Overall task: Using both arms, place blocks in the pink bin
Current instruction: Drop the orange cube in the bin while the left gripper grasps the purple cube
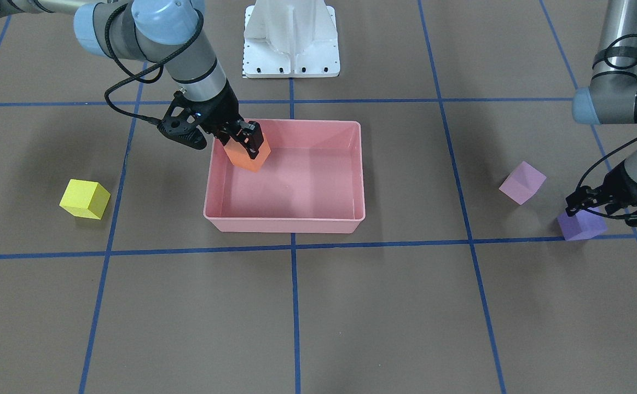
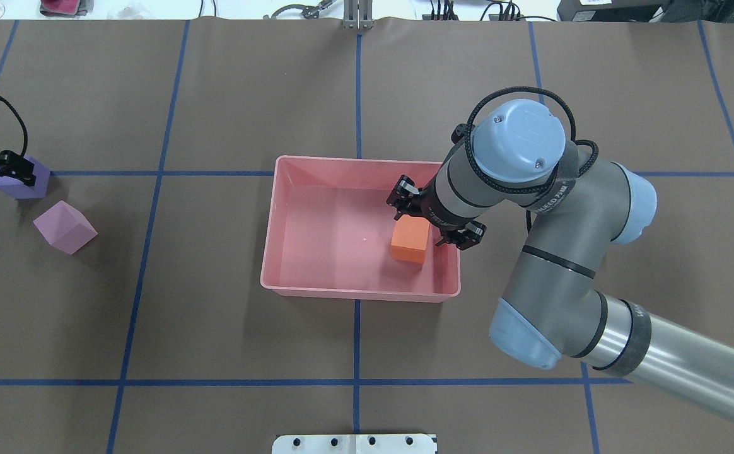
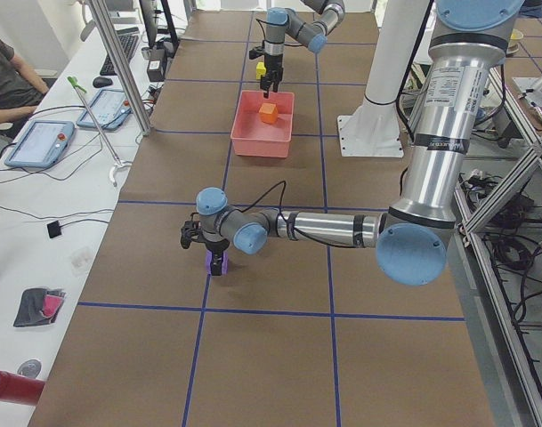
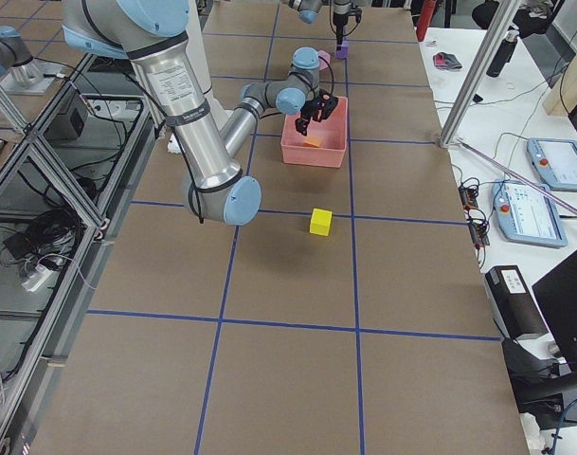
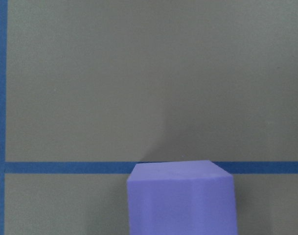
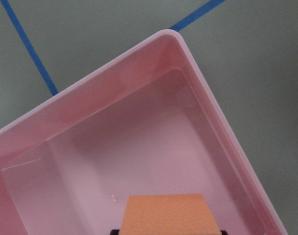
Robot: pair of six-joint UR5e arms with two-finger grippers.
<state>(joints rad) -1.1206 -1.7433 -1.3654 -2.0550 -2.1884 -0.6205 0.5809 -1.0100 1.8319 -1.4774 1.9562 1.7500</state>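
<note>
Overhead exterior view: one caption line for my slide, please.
Right gripper releases orange block inside pink bin; left gripper at purple block.

L pincer (image 3: 216,266) at purple block (image 3: 211,260); far R pincer (image 3: 269,92) at orange block (image 3: 269,113) in pink bin (image 3: 253,142).

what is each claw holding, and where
Right claw: letting go of the orange block, inside the pink bin. Left claw is at the purple block's top; hold unclear.

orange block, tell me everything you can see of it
The orange block is a small matte cube, foam-like, with plain faces. It sits tilted, released from the fingers of the right pincer. It is inside the bin, near the corner on the robot's right, on the robot's side. Whether its lower edge touches the bin floor cannot be told.
</note>
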